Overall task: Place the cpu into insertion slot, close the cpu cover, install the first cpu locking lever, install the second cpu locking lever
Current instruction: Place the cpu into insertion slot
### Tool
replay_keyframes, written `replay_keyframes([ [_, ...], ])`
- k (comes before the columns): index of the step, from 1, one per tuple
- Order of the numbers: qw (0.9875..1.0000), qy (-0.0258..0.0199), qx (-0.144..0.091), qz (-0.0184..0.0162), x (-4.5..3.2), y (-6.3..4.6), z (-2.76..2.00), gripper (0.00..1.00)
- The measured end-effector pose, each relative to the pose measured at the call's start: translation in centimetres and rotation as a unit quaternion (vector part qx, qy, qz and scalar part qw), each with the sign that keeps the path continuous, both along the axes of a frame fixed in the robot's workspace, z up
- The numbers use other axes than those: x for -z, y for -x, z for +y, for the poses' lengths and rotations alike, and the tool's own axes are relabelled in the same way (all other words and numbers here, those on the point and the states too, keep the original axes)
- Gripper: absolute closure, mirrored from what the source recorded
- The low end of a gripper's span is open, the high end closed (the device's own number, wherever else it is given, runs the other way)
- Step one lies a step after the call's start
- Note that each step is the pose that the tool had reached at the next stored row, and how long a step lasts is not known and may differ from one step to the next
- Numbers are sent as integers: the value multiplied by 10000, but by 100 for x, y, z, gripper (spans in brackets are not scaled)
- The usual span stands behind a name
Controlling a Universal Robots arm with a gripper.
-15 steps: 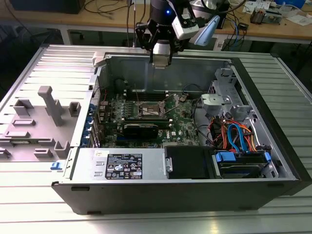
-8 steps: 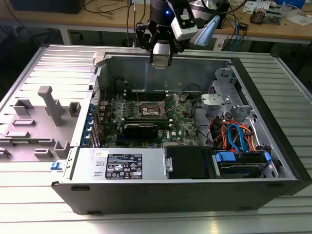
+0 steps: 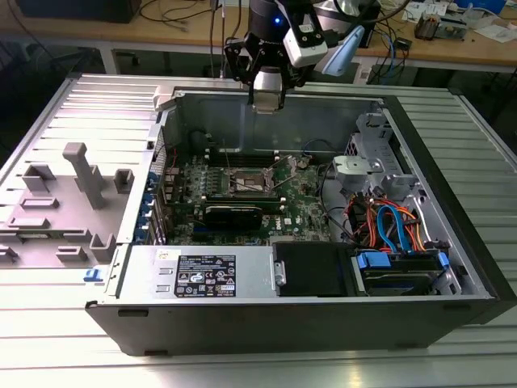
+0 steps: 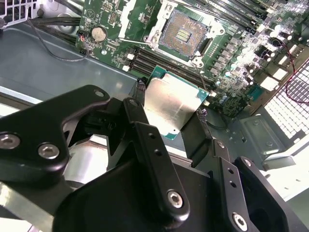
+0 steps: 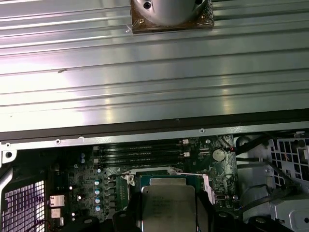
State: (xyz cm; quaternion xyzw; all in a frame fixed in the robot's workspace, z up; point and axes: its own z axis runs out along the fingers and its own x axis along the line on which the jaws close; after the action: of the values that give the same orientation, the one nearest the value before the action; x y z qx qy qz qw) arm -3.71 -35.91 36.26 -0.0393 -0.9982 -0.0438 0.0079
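Observation:
My gripper (image 4: 169, 120) is shut on the cpu (image 4: 170, 102), a flat square chip with a dull silver top and green edge, pinched by its two opposite sides between the black fingers (image 4: 140, 121). In the first wrist view the cpu (image 5: 169, 205) hangs in the gripper (image 5: 169, 217) over the green motherboard. The insertion slot (image 4: 186, 33) lies open and bare beyond the chip, with its dark contact field showing. The cpu cover (image 4: 124, 19) stands raised beside the slot. In the exterior view the gripper (image 3: 266, 102) hovers high over the case's rear wall, above the insertion slot (image 3: 250, 183).
The open computer case (image 3: 242, 275) lies on a ribbed metal table (image 3: 452, 105). Black memory sticks (image 4: 159, 63) run between chip and slot. A drive cage with orange and blue cables (image 3: 396, 226) fills the exterior view's right. Grey fixtures (image 3: 81, 174) stand at its left.

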Motion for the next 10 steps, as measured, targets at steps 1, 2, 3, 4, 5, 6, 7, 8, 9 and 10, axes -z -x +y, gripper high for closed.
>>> replay_keyframes([
  [1, 10000, 0, 2, 0, 0, 0, 0, 46],
  [2, 10000, 0, 15, 0, 0, -1, 0, 46],
  [3, 10000, 0, 63, 0, 0, -1, 0, 46],
  [4, 9999, 0, 119, 0, 1, -2, 0, 46],
  [5, 9997, 0, 233, 0, 1, -2, 0, 46],
  [6, 9994, 1, 344, 0, 2, -2, 0, 46],
  [7, 9992, 1, 406, 0, 2, -2, 0, 46],
  [8, 9990, 1, 452, 0, 2, -3, 0, 46],
  [9, 9988, 1, 486, 0, 2, -3, -1, 46],
  [10, 9988, 1, 487, 0, 2, -3, -4, 46],
])
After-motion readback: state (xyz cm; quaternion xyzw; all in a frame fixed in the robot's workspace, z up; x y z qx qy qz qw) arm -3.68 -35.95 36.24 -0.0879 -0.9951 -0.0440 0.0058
